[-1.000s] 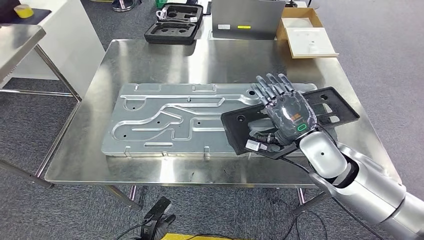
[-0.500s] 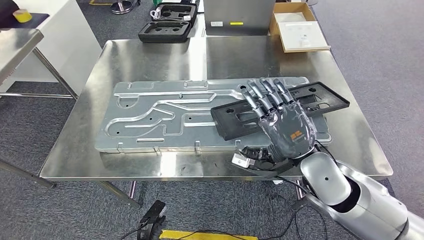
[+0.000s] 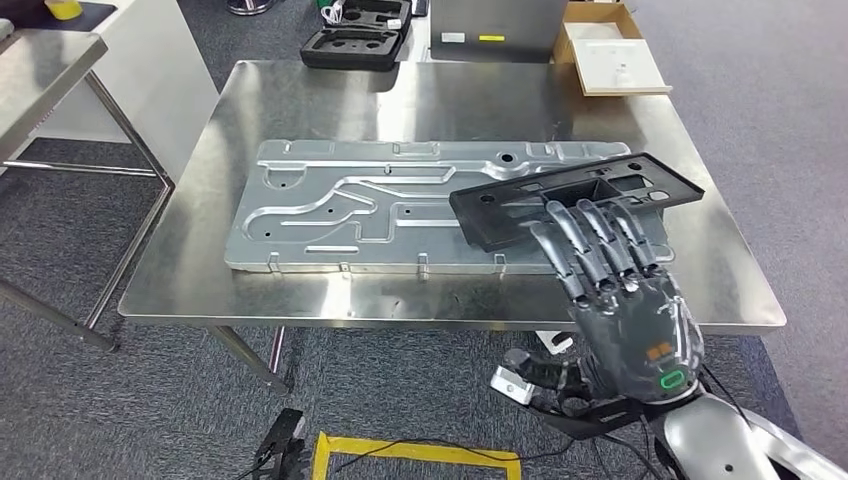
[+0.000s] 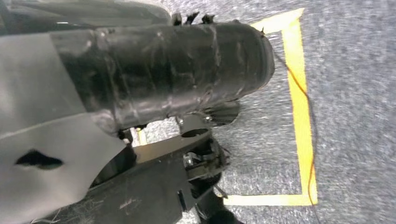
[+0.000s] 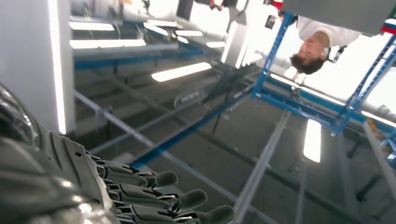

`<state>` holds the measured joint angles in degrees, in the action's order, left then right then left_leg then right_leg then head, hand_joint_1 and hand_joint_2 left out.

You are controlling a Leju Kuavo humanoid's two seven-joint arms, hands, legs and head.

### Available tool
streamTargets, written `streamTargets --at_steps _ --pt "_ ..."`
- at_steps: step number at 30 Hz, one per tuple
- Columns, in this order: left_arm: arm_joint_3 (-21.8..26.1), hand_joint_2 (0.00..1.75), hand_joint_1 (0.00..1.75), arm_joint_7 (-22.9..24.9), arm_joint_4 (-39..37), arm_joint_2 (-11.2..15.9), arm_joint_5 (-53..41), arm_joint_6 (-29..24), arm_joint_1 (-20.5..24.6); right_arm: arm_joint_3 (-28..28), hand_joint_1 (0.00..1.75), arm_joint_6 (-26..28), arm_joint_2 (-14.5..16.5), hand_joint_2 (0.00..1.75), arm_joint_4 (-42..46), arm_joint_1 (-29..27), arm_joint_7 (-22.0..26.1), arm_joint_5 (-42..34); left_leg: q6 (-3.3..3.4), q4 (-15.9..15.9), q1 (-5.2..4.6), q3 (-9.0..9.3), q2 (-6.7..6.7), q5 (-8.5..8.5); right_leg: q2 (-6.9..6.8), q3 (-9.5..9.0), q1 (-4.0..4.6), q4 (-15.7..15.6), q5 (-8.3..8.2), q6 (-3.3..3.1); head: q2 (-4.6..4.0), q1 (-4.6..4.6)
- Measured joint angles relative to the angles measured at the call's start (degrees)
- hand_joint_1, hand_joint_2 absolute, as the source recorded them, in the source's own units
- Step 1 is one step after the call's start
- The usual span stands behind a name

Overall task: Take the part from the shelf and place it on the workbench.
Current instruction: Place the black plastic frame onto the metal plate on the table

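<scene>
Writing that can be read is scarce: the yellow label (image 3: 488,38) on the grey case (image 3: 495,28) behind the workbench and the white sticker (image 3: 453,37) beside it are too small to make out, and the orange mark on the back of the right hand (image 3: 622,318) is only a blur above a green ring.

The workbench (image 3: 300,100) has a brushed steel top, shiny and faintly scratched. Lying flat on it is a long pressed metal panel (image 3: 340,205), pale grey, with raised winding channels, small holes and tabs along its near edge. The part (image 3: 575,198) is a flat black rectangular frame of matt plastic with cut-out windows; it rests on the right end of the panel, turned at a slant, one corner reaching toward the bench's right side. Nothing holds it.

The right hand hovers over the near edge of the bench, just short of the part, with its dark segmented fingers (image 3: 590,245) stretched straight and spread, gripping nothing; the right wrist view shows the same fingers (image 5: 159,198) extended against a ceiling of blue beams and strip lights. I cannot tell how the left hand's fingers lie.

Beyond the bench sit a black foam-lined case (image 3: 362,40) and an open cardboard box (image 3: 612,55). Yellow tape (image 3: 410,455) marks the grey carpet.
</scene>
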<state>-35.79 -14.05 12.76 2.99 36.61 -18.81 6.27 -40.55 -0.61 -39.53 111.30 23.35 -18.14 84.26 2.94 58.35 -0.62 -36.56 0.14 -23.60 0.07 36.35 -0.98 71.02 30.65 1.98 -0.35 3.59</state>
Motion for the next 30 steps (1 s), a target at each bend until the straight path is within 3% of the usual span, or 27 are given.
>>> streamTargets --at_steps 2,4,6,7,9,11,12,13,15,16,17,19,20,22,23,24,25,27,28,29,30 --pt "0.7 0.00 0.00 -0.4 -0.1 0.0 0.8 -0.1 -0.5 2.4 0.00 2.0 -1.3 0.00 3.0 -4.9 -3.3 -0.5 -0.40 0.7 -0.09 -1.04 -0.16 0.59 -0.03 -5.75 0.23 -8.1 -0.48 -0.29 0.00 0.08" --pt "1.4 0.00 0.00 -0.7 -0.3 0.1 1.4 -0.1 -1.2 5.8 0.00 6.0 -2.4 0.00 5.6 -11.3 -6.6 -0.8 -0.95 0.9 -0.06 -1.22 -0.43 1.25 -0.03 -8.00 0.59 -12.2 0.23 -0.65 0.00 -0.07" --pt "2.0 0.00 0.00 -0.9 -0.5 0.3 1.8 -0.1 -1.8 9.2 0.00 10.1 -3.1 0.00 7.2 -16.9 -8.6 -0.8 -1.53 0.6 0.10 -1.39 -0.62 1.92 -0.06 -7.38 0.65 -12.6 -0.57 -1.35 0.00 -0.39" --pt "2.2 0.00 0.00 -0.9 -0.6 0.4 1.9 -0.1 -2.0 10.4 0.00 11.5 -3.4 0.00 7.7 -18.7 -9.0 -0.8 -1.87 0.8 0.15 -1.86 -0.63 1.45 -0.07 -6.93 0.57 -12.7 -1.19 -1.76 0.00 -0.47" --pt "2.6 0.00 0.00 -0.8 -0.8 0.5 2.1 -0.1 -2.3 11.9 0.00 12.8 -3.6 0.00 8.4 -21.4 -9.4 -0.7 -2.51 3.8 0.26 -3.27 -0.54 -2.66 -0.08 -5.44 0.21 -12.8 -2.68 -2.49 0.00 -0.33" --pt "2.7 0.00 0.00 -0.7 -0.8 0.4 2.2 -0.1 -2.3 13.7 0.00 14.4 -3.7 0.00 9.3 -24.7 -10.0 -0.8 -2.90 10.4 0.49 -4.49 -0.46 -8.83 -0.13 -3.71 0.22 -12.8 -4.12 -2.69 0.00 -0.06" --pt "2.9 0.00 0.00 -0.6 -0.8 0.4 2.4 0.0 -2.3 15.0 0.00 16.5 -3.4 0.00 9.5 -27.1 -10.3 -1.3 -2.97 13.5 0.58 -4.62 -0.45 -10.49 -0.29 -2.86 0.29 -12.8 -4.75 -2.66 0.00 -0.02" --pt "3.2 0.00 0.00 -0.4 -0.8 0.4 2.9 0.2 -2.2 16.7 0.00 20.5 -2.7 0.00 9.5 -29.7 -10.6 -2.5 -2.94 15.5 0.61 -4.00 -0.44 -10.75 -0.48 -1.96 0.36 -12.7 -5.37 -2.65 0.00 -0.03" --pt "4.1 0.00 0.00 -0.2 -0.8 0.4 4.6 0.5 -2.2 20.0 0.00 30.8 0.2 0.00 8.3 -33.9 -9.9 -8.0 -2.63 14.0 0.55 -0.21 -0.45 -7.98 -0.77 -0.20 0.44 -12.5 -6.55 -2.59 0.00 0.03" --pt "4.6 0.00 0.00 -0.2 -0.8 0.3 5.6 0.5 -2.2 21.9 0.00 35.4 2.9 0.00 7.1 -35.4 -8.2 -13.0 -2.36 10.8 0.46 2.91 -0.47 -6.66 -0.78 0.58 0.45 -12.3 -7.15 -2.51 0.00 0.04" --pt "5.2 0.00 0.00 -0.2 -0.8 0.3 6.4 0.3 -2.2 23.9 0.00 38.2 6.2 0.00 5.6 -36.7 -4.6 -20.4 -2.09 6.5 0.32 6.19 -0.51 -6.48 -0.77 1.16 0.49 -12.3 -7.72 -2.38 0.00 0.07" --pt "6.2 0.00 0.00 -0.4 -0.8 0.1 7.8 -1.0 -2.0 29.2 0.00 40.1 14.7 0.00 0.5 -38.7 9.4 -41.1 -1.65 -0.7 -0.08 10.88 -0.61 -7.74 -0.81 1.61 0.42 -12.4 -8.86 -1.90 0.00 0.00" --pt "6.6 0.00 0.00 -0.5 -0.8 0.0 8.4 -1.9 -2.0 31.8 0.00 40.1 18.7 0.00 -3.2 -39.1 19.1 -52.4 -1.41 -2.5 -0.29 11.65 -0.60 -8.29 -0.83 1.62 0.28 -12.7 -9.49 -1.56 0.00 0.11" --pt "7.3 0.00 0.00 -0.7 -0.8 -0.4 9.4 -3.4 -2.0 35.4 0.00 40.1 25.1 0.00 -11.9 -38.8 39.9 -70.1 -0.64 -3.5 -0.49 11.28 -0.40 -7.20 -0.78 1.59 -0.04 -13.4 -10.68 -0.79 0.00 0.36" --pt "7.5 0.00 0.00 -0.8 -0.8 -0.6 9.6 -3.9 -1.9 36.4 0.00 40.2 27.3 0.00 -15.7 -38.7 47.8 -74.5 -0.17 -3.9 -0.46 10.85 -0.25 -6.29 -0.67 1.82 -0.11 -13.2 -10.04 -0.52 0.00 0.45" --pt "7.6 0.00 0.00 -0.8 -0.8 -0.8 9.8 -4.1 -1.9 37.4 0.00 40.4 29.2 0.00 -19.2 -38.5 53.8 -76.7 0.25 -4.3 -0.38 10.23 -0.12 -5.27 -0.54 2.27 -0.12 -12.0 -8.20 -0.33 0.00 0.36" --pt "7.7 0.00 0.00 -0.8 -0.8 -0.9 9.9 -4.2 -1.9 38.2 0.00 40.4 31.0 0.00 -22.5 -38.3 56.8 -77.6 0.58 -4.6 -0.29 9.44 0.00 -4.33 -0.40 2.90 -0.15 -9.7 -5.16 -0.23 0.00 0.26" --pt "8.0 0.00 0.00 -0.7 -0.8 -1.0 10.0 -4.4 -1.9 39.8 0.00 40.0 34.5 0.00 -29.4 -37.0 55.1 -78.4 0.81 -4.4 -0.36 7.54 0.20 -2.81 -0.23 4.05 -0.15 -2.8 1.05 0.00 0.00 0.10" --pt "8.3 0.00 0.00 -0.7 -0.8 -1.0 10.0 -4.4 -1.8 40.4 0.00 39.4 36.1 0.00 -33.2 -36.1 52.7 -79.8 0.78 -4.2 -0.39 6.50 0.30 -2.07 -0.22 4.17 -0.19 0.4 2.25 0.14 0.00 0.08" --pt "8.5 0.00 0.00 -0.7 -0.8 -1.1 10.0 -4.5 -1.8 40.8 0.00 38.7 37.4 0.00 -37.6 -35.1 50.8 -81.5 0.63 -4.0 -0.41 5.28 0.40 -1.30 -0.22 3.76 -0.23 2.4 1.76 0.24 0.00 0.08" --pt "8.6 0.00 0.00 -0.7 -0.8 -1.2 10.1 -4.6 -1.7 41.0 0.00 37.8 38.4 0.00 -41.9 -34.0 49.8 -83.4 0.46 -3.5 -0.42 3.92 0.44 -0.62 -0.22 2.68 -0.27 2.7 0.04 0.27 0.00 0.04"
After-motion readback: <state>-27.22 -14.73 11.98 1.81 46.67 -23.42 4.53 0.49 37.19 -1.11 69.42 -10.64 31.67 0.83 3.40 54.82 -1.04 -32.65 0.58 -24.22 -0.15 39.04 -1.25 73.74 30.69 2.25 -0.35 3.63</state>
